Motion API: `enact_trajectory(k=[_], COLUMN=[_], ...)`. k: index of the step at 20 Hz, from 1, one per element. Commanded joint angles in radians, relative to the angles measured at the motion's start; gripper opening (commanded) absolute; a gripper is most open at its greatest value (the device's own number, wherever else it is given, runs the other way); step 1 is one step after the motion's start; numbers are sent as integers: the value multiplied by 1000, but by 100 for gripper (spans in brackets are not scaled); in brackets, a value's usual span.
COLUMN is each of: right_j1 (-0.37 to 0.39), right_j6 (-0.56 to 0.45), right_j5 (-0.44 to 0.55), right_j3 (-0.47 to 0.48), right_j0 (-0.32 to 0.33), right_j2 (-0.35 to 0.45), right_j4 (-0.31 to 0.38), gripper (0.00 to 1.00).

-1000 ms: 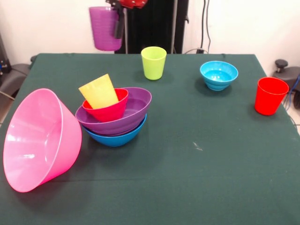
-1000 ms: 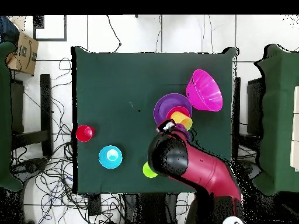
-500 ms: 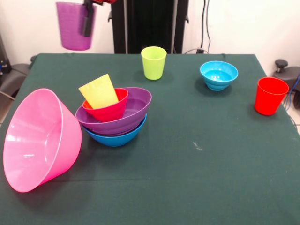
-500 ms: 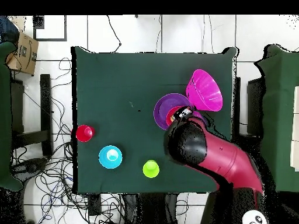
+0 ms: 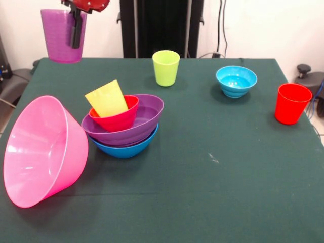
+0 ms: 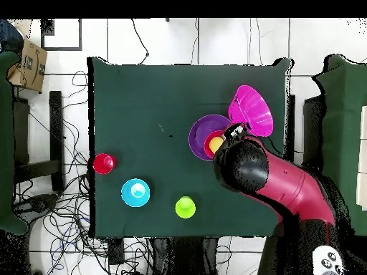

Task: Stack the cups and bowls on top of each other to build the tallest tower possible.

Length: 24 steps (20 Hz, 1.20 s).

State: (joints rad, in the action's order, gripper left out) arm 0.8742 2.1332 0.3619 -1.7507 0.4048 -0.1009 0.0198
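My gripper (image 5: 75, 39) hangs in the air at the upper left of the front view, shut on the rim of the translucent purple cup (image 5: 59, 36), well above the table. The tower stands left of centre: a blue bowl (image 5: 125, 148) at the base, the purple bowl (image 5: 136, 124) in it, a small red bowl (image 5: 117, 119) inside that, and a yellow cup (image 5: 106, 98) tilted in the red bowl. From overhead, the arm (image 6: 247, 168) hides the purple cup and borders the purple bowl (image 6: 202, 131).
A very large pink bowl (image 5: 43, 149) lies on its side left of the tower. A lime green cup (image 5: 166, 67) stands at the back centre, a light blue bowl (image 5: 236, 81) to its right, and a red cup (image 5: 292, 103) by the right edge.
The gripper has carried the purple cup leftward in the front view, from above the tower's back to above the pink bowl, and slightly lower. Nothing on the table moved.
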Motion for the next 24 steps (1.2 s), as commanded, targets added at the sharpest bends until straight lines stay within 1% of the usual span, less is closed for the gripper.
enact_trajectory(k=[1,2,3,8,12,17,21,24], right_j1=[-74,-75,-73,-75,-82,-102,-130,-140], right_j6=[-48,-37,-20,30,34,33,36,33], right_j5=[-5,-9,6,-13,-36,-63,-110,-121], right_j3=[-80,-84,-103,-145,-171,-183,-189,-186], right_j0=[5,0,-1,-24,-17,-7,1,3], right_j2=[121,117,122,104,112,113,112,111], right_j4=[89,87,69,53,52,60,71,73], gripper=[0,0,0,0,0,0,0,0])
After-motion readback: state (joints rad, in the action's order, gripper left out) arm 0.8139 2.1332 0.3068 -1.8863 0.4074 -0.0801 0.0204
